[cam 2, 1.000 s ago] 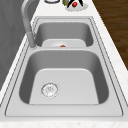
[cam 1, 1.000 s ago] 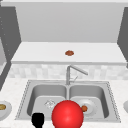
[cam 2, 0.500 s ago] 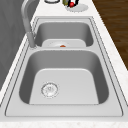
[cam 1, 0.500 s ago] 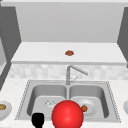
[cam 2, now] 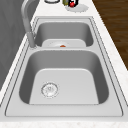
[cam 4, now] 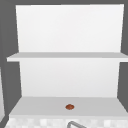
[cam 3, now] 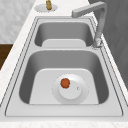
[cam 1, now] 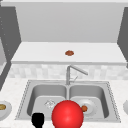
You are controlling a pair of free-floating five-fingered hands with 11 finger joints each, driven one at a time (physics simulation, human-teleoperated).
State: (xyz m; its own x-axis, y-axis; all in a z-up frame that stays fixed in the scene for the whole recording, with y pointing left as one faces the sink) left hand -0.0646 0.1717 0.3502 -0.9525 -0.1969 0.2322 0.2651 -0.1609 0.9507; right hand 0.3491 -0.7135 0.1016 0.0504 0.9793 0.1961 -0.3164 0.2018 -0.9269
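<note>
A black left hand point(cam 1: 38, 120) hangs at the bottom edge of the front view, over the sink's front rim by the left basin point(cam 1: 47, 100). Just to its right is a large red ball point(cam 1: 67, 115), apart from the hand and covering the divider's near end. The right basin holds a white plate point(cam 3: 71, 88) with a small orange-red piece point(cam 3: 65, 83) on it; the same plate point(cam 1: 89, 107) and piece point(cam 1: 84, 108) show in the front view. A small brown-red item point(cam 1: 69, 53) lies on the shelf above the sink, also in the upper view point(cam 4: 69, 107).
The faucet point(cam 1: 72, 72) stands behind the divider, its spout turned towards the right basin. A plate with a brownish item point(cam 1: 3, 108) sits on the counter to the left. Another plate point(cam 2: 75, 6) sits on the right counter, with red and green items beside it. The left basin's drain point(cam 2: 50, 89) is bare.
</note>
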